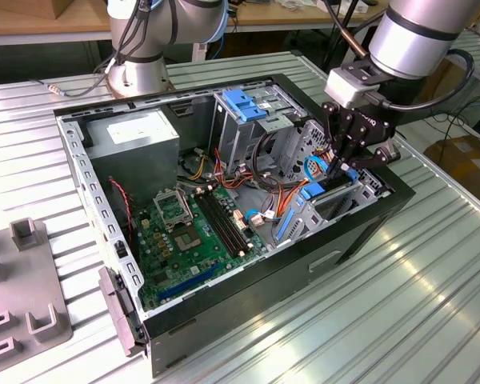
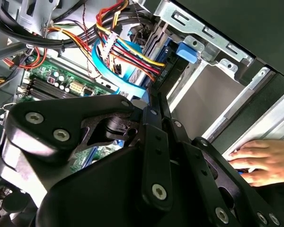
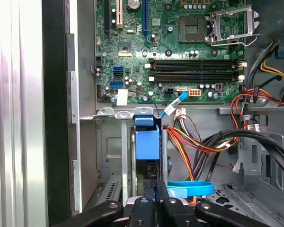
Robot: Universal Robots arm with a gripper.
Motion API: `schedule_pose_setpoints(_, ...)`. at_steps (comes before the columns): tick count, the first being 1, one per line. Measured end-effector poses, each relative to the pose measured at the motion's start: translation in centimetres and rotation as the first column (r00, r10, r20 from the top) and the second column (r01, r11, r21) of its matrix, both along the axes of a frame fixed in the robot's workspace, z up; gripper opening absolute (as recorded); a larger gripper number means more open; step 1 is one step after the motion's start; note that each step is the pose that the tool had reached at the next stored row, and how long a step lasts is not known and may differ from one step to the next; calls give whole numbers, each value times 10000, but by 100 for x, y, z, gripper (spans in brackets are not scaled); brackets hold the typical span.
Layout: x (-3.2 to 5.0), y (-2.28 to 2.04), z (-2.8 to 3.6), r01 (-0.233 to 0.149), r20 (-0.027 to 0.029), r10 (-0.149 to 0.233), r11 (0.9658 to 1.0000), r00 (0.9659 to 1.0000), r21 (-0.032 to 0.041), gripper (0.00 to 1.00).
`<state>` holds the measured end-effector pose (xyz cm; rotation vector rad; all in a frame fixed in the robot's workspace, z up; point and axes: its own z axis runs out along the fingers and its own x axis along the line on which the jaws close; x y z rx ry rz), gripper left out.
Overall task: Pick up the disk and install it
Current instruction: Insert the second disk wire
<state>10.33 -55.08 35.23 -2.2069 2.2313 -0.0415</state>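
Note:
The disk [image 1: 334, 194] stands on edge in the drive bay at the front corner of the open computer case [image 1: 224, 308], on the exterior view's right. Its blue side rail [image 3: 147, 138] and dark casing [image 3: 151, 169] run down the bay slot in the first wrist view. In the second wrist view the disk [image 2: 162, 75] lies just past the fingertips. My gripper [image 1: 341, 166] reaches down into the bay, with its black fingers [image 3: 149, 191] nearly closed and a small gap between them. The tips rest at the disk's near end, and contact is hard to judge.
A person's hand [image 2: 259, 161] rests just outside the case wall by the bay. Bundled cables [image 3: 203, 142] and a blue ribbon cable [image 3: 189, 190] crowd the space beside the disk. The motherboard [image 1: 194, 232], a grey power-supply box [image 1: 134, 138] and a blue-topped drive cage [image 1: 248, 108] occupy the case.

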Motion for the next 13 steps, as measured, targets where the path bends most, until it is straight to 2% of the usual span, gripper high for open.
schedule_pose_setpoints(13, 8, -3, -20, 44, 0, -44, 10000, 10000, 19, 16)
